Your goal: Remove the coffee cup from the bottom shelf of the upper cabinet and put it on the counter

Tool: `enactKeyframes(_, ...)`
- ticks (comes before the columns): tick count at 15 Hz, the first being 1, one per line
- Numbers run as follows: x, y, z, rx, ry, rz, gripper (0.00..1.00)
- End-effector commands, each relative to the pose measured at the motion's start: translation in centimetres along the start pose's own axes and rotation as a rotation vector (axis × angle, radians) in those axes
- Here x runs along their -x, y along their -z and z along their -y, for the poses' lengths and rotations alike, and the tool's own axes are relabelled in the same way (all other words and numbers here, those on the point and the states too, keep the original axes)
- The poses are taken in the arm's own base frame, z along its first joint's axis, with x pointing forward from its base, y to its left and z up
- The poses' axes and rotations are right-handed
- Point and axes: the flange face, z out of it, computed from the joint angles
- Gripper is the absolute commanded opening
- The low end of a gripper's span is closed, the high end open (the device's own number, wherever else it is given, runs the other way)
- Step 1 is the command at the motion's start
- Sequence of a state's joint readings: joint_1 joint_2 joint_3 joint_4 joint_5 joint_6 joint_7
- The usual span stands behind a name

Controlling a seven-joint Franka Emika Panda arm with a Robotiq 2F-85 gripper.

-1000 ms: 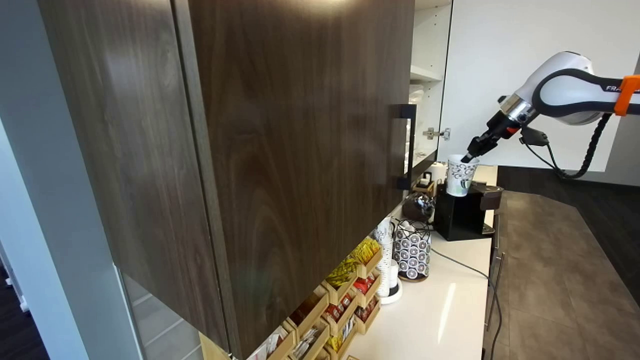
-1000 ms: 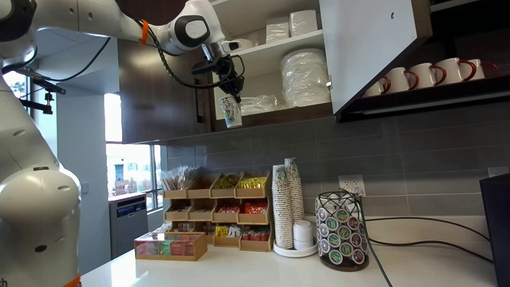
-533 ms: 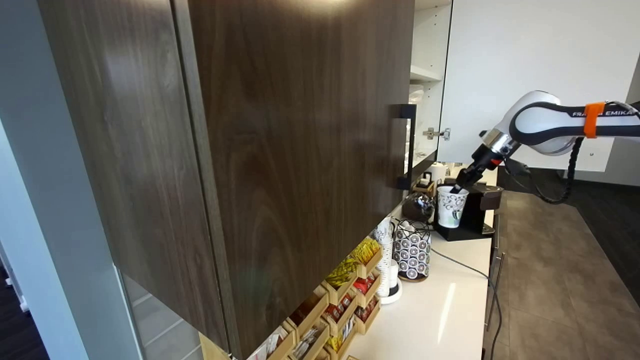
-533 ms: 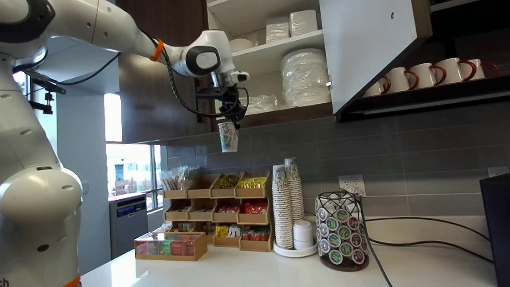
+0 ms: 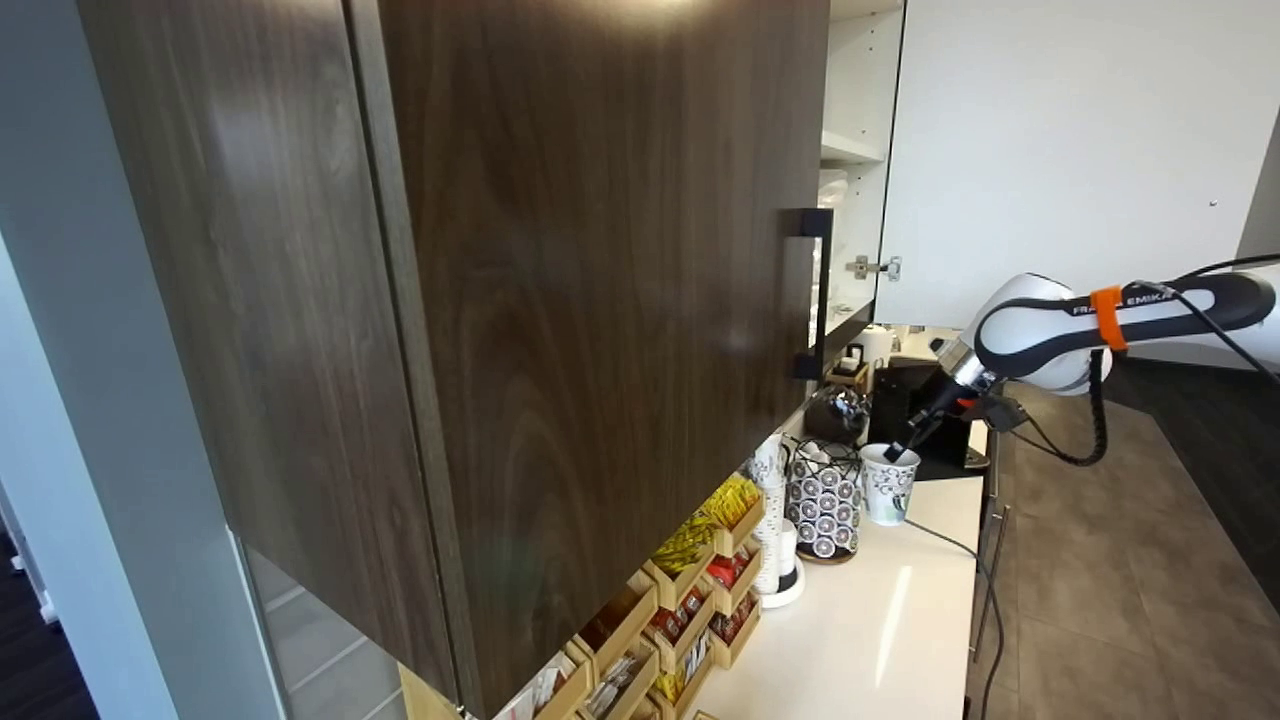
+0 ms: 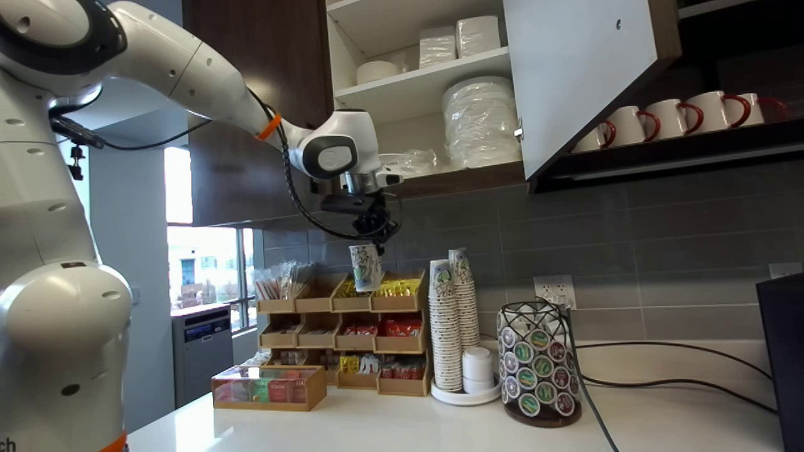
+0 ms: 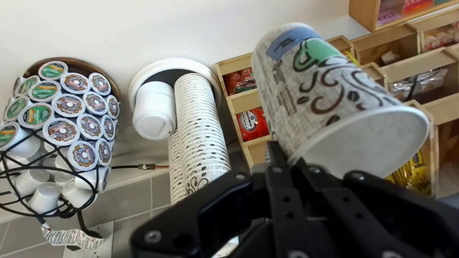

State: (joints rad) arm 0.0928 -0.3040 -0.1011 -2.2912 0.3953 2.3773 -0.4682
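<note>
My gripper pinched the coffee cup by its rim, near frame centre in an exterior view. The cup hung below the upper cabinet: removal judged complete. Lowering to the counter, lower frame, and release remained.

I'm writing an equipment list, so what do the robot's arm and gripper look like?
The arm is white and rounded, with dark trim, pale EMIKA lettering, an orange band and a ribbed black cable. A silver collar joins it to the black gripper, with two slim fingers.
</note>
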Motion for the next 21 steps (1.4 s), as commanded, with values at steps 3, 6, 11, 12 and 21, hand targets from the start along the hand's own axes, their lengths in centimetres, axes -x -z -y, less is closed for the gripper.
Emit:
enactKeyframes(3, 3.0, -4.3, -1.7, 0.007, -0.011, -0.039, 0.02)
enactKeyframes(6, 2.6, -4.3, -1.7, 0.021, -0.013, -0.019, 0.05)
enactKeyframes(11, 2.6, -4.3, -1.6, 0.019, -0.014, -0.019, 0.05)
enactKeyframes(12, 2.6, -4.3, -1.7, 0.019, -0.014, -0.019, 0.02)
enactKeyframes(21, 8.6, -14.5, -8.8, -0.112, -0.145, 0.013, 0.01)
